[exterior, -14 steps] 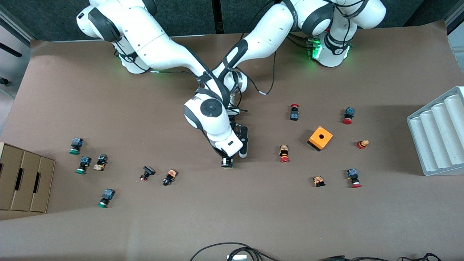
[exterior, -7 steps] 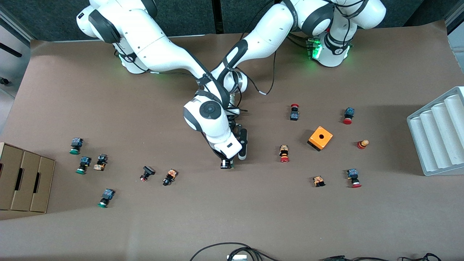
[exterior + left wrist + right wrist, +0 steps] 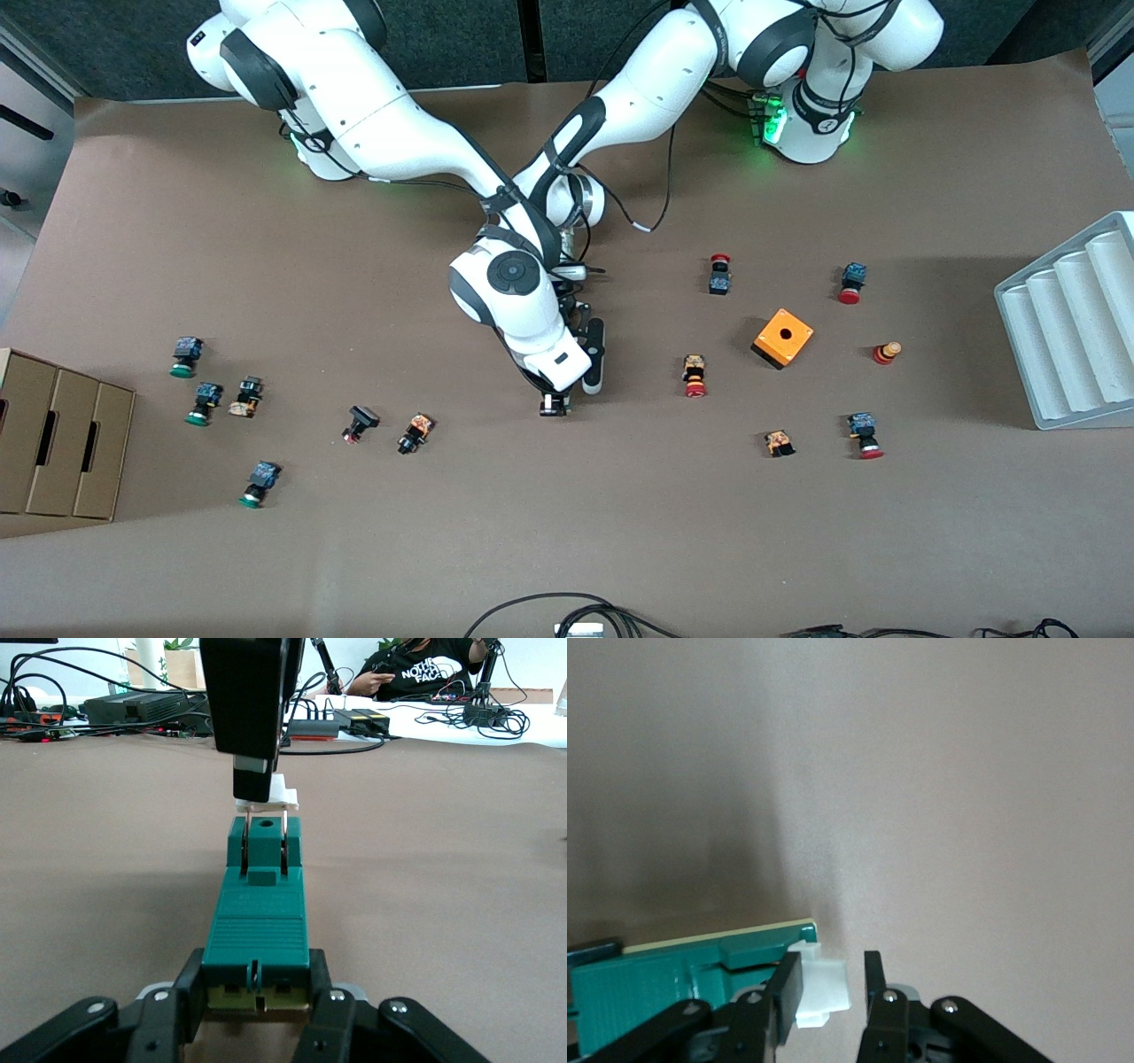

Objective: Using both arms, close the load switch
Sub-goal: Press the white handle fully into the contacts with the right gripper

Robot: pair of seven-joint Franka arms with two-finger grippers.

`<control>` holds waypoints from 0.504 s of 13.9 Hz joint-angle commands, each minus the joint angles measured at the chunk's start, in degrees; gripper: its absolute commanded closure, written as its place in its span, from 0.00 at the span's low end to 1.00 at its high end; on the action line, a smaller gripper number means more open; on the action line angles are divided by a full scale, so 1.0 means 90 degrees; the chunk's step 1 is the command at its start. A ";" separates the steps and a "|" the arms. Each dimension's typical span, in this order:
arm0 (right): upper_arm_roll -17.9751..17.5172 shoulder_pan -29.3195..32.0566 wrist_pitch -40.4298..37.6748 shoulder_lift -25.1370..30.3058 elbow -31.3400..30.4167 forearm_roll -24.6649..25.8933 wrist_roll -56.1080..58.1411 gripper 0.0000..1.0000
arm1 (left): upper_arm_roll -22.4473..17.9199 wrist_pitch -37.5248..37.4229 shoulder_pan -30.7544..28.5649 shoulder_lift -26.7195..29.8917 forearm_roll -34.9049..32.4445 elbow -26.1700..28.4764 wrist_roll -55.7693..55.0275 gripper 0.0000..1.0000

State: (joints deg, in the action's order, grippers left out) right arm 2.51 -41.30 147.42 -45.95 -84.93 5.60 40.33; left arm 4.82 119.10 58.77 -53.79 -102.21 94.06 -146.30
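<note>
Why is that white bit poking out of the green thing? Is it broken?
It doesn't look broken. The white sliding piece sticks out past one end of the load switch, so the switch isn't closed yet. The left gripper clamps the other end while the right gripper is at the white piece.

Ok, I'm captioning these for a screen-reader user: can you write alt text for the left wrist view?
A dark-green load switch is held above the brown table, clamped at one end by the left end effector. At its other end the right end effector, coming down from above, is closed on the switch's white sliding piece. Cables and equipment fill the background.
</note>
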 commanded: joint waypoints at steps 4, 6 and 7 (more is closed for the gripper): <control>-0.0035 0.0077 0.0212 -0.0275 0.0208 0.0208 -0.0126 0.63 | 0.0002 -0.0059 -0.0006 -0.0118 -0.0098 -0.0100 -0.0083 0.68; -0.0035 0.0087 0.0212 -0.0285 0.0208 0.0208 -0.0116 0.63 | 0.0002 -0.0059 0.0003 -0.0118 -0.0098 -0.0100 -0.0083 0.68; -0.0035 0.0087 0.0212 -0.0285 0.0208 0.0208 -0.0116 0.63 | 0.0002 -0.0059 -0.0006 -0.0118 -0.0098 -0.0100 -0.0082 0.68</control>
State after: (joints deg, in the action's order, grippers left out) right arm 2.51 -41.21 147.88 -46.27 -84.93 5.60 40.33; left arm 4.82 119.10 58.77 -53.79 -102.21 94.06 -146.30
